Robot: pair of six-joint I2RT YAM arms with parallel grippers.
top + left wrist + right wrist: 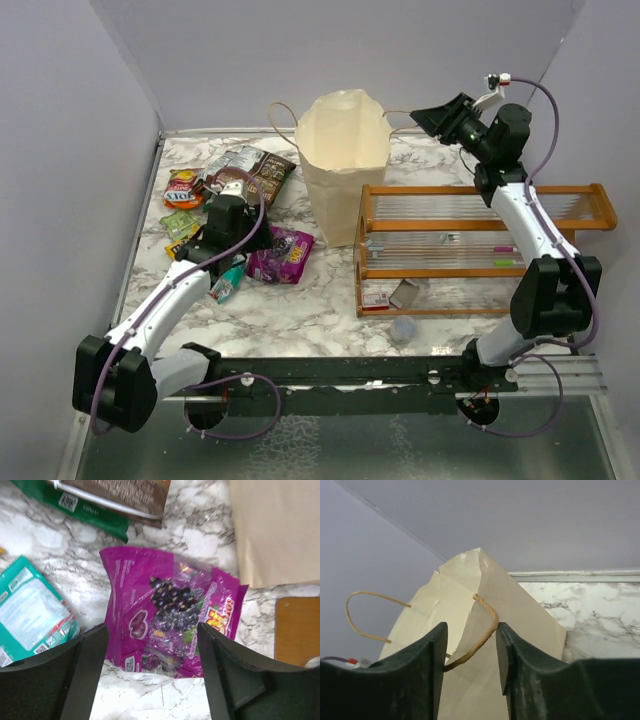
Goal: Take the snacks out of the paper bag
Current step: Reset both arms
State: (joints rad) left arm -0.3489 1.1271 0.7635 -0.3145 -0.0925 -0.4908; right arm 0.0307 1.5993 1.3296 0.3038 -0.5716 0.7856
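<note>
The paper bag (343, 160) stands upright at the back middle. Outside it on the marble lie snacks: a purple packet (282, 254), a teal one (228, 283), a dark brown one (262, 170), a green one (180, 225) and a red-orange one (184, 188). My left gripper (152, 630) is open and empty well above the purple packet (170, 615), with the teal packet (30, 610) to its left. My right gripper (470, 630) is open at the bag's right side, and the bag's string handle (480, 635) runs across the gap between its fingers. The bag's inside is hidden.
An orange wooden rack (470, 250) with clear ribbed panels stands right of the bag. A red-and-white card (377, 298) with a grey box (405, 292) sits at its near left, and a grey round cap (402, 328) lies in front. Walls close the back and sides.
</note>
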